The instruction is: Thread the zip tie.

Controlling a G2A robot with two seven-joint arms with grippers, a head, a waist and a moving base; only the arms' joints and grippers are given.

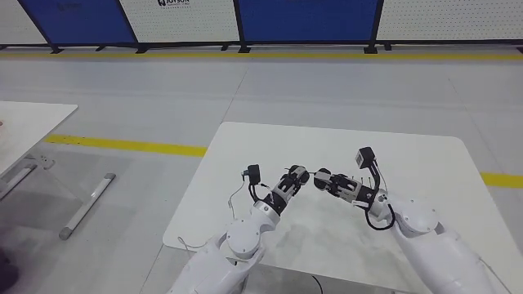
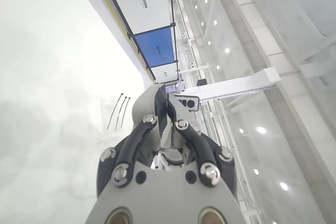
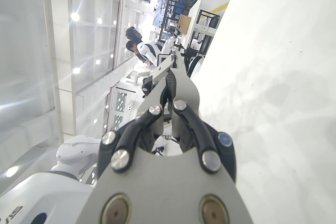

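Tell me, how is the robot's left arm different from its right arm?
The left arm comes from the left and points mostly forward; the right arm comes from the right and lies more sideways across the table. Three zip ties lie on the table beyond the left arm's jaws; far-off desks stand beyond the right arm's jaws. Alike: both are white, with shut jaws whose tips nearly meet.

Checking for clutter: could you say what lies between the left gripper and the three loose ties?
Only bare table separates left gripper and ties, per the left wrist view.
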